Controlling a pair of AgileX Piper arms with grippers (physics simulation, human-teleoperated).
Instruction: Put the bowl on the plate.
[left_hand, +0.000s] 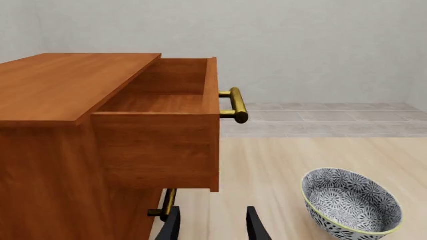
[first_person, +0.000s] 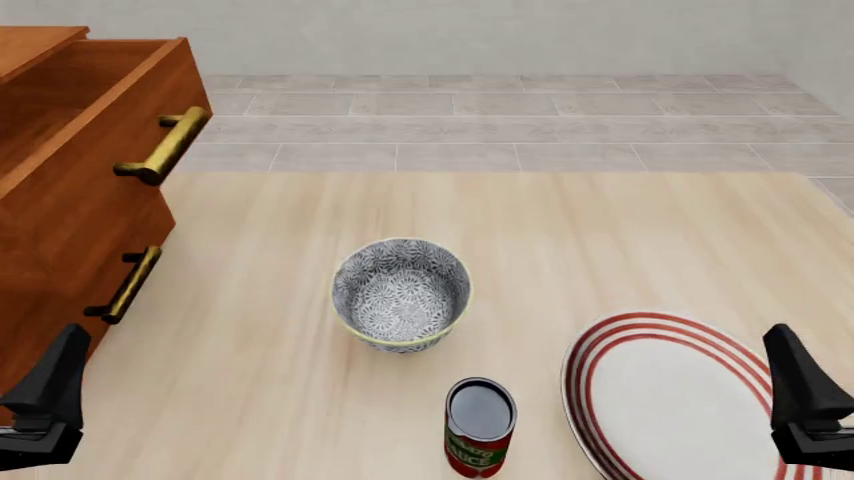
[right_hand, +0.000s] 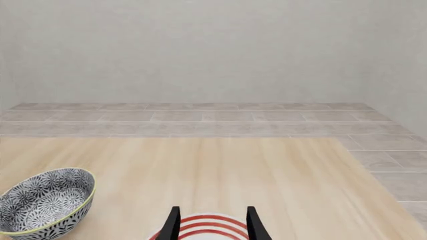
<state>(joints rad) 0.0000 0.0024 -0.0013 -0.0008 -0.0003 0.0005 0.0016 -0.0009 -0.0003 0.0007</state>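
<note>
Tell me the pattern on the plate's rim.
Concentric red rings on the white plate, clearest in the front view.

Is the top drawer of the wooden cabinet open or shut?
Open. The top drawer sticks out from the cabinet, so its bare wooden inside shows. No objects are visible inside.

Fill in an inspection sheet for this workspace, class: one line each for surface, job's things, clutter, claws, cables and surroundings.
Surface: pale wood-grain table, flat and bare between the items.
Job's things: patterned bowl upright mid-table, empty, apart from the red-ringed plate at the near right; nothing lies on the plate.
Clutter: small red can upright, near side of the bowl, left of the plate, touching neither.
Claws: left claw and right claw both open, holding nothing.
Cables: nothing seen.
Surroundings: wooden cabinet at far left, top drawer pulled open, brass handles; tiled floor and grey wall beyond.
</note>
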